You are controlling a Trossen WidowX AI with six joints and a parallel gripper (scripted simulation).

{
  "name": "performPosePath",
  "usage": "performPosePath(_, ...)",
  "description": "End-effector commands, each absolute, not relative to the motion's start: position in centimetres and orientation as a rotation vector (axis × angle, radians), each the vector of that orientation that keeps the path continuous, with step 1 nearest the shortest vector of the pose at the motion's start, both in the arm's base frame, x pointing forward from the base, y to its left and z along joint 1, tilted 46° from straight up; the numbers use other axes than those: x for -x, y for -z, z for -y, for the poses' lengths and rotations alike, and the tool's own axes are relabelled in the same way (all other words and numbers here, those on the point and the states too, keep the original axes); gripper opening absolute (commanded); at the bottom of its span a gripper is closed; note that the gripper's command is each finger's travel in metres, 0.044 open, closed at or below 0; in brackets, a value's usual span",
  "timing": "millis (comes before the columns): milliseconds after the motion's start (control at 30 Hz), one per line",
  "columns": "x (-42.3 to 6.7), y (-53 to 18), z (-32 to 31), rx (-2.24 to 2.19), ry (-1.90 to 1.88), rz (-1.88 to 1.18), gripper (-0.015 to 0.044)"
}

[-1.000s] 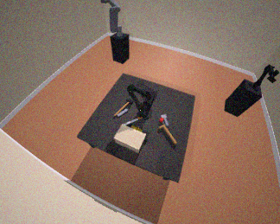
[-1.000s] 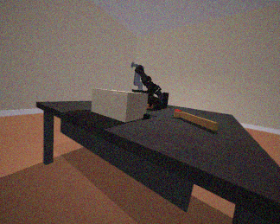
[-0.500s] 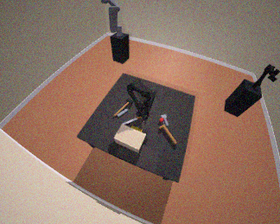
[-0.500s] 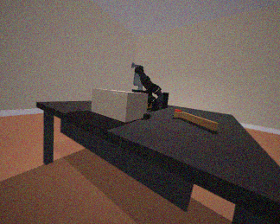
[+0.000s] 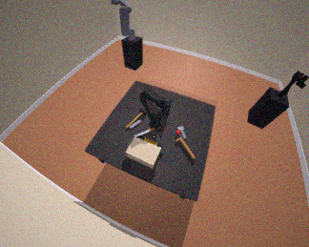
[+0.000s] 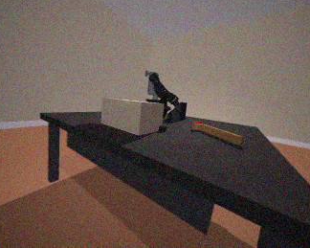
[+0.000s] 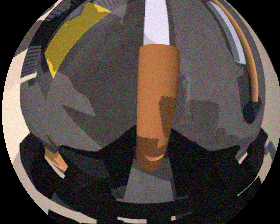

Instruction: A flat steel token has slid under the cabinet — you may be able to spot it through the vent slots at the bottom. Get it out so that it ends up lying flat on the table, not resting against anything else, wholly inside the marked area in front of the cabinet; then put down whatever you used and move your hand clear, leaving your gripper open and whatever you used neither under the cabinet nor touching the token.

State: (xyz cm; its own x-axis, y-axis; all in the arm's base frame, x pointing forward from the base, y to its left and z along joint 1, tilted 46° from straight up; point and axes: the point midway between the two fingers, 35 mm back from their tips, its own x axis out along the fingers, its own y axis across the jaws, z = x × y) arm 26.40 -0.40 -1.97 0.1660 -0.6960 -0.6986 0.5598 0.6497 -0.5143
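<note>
Right now we have our claw (image 7: 154, 160) clamped on a long tool with an orange-brown wooden handle (image 7: 156, 91) and a pale metal end (image 7: 156, 12); in the wrist view the handle runs straight up the middle of the frame and the metal end reaches the top edge. In the top view our black arm (image 5: 154, 108) bends over the centre of the dark grey bench (image 5: 195, 173), its tip down just beside the upper edge of the cream box-shaped cabinet (image 5: 143, 153), where a pale metal bar (image 5: 143, 133) lies at the cabinet's upper left. The flat steel token is not visible to us in any view, so we cannot tell where it lies. Left of the arm lies a short tool with a wooden grip (image 5: 134, 120). Right of centre lie a red-tipped grey tool (image 5: 180, 132) and a long wooden stick (image 5: 186, 148), well apart from the cabinet.
</note>
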Motion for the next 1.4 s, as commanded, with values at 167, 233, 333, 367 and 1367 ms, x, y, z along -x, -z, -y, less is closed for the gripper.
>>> performPosePath(167, -26.5, 0.9, 0.9, 0.152, 0.892, -1.060, 0.0000)
performPosePath(233, -26.5, 0.8, 1.1, 0.152, 0.892, -1.060, 0.0000)
performPosePath(333, -26.6, 0.8, 1.0, 0.152, 0.892, -1.060, 0.0000)
performPosePath(367, -26.6, 0.8, 1.1, 0.152, 0.892, -1.060, 0.0000)
performPosePath(1367, -26.4, -1.2, 3.1, 0.153, 0.893, -1.060, 0.0000)
